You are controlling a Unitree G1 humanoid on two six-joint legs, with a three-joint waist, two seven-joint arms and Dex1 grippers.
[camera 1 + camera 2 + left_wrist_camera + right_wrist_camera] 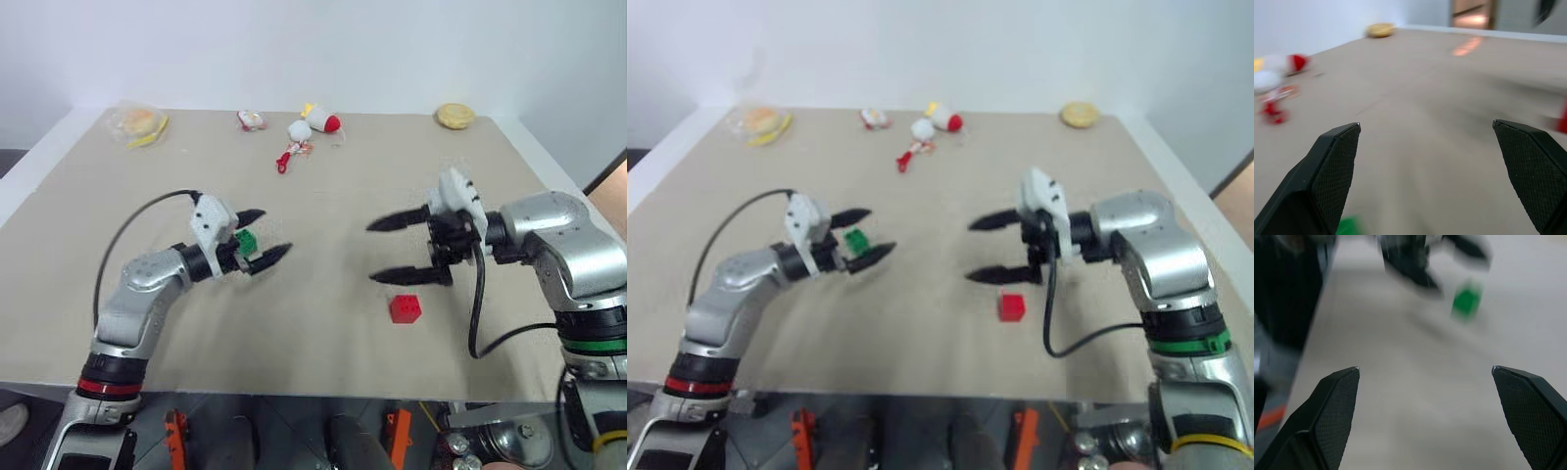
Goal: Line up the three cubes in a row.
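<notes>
1. While my left gripper (263,237) gapes wide, the small green studded plastic cube (245,241) sits below its fingers.
2. Beside that cube to the right, my right gripper (380,251) spreads wide, just above the small red plastic cube (405,308).

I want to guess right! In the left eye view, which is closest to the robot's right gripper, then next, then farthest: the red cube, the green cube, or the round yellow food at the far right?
From the right gripper:
1. Red cube, just below it.
2. Green cube, across by the left gripper.
3. Round yellow food, at the table's far edge.
</notes>
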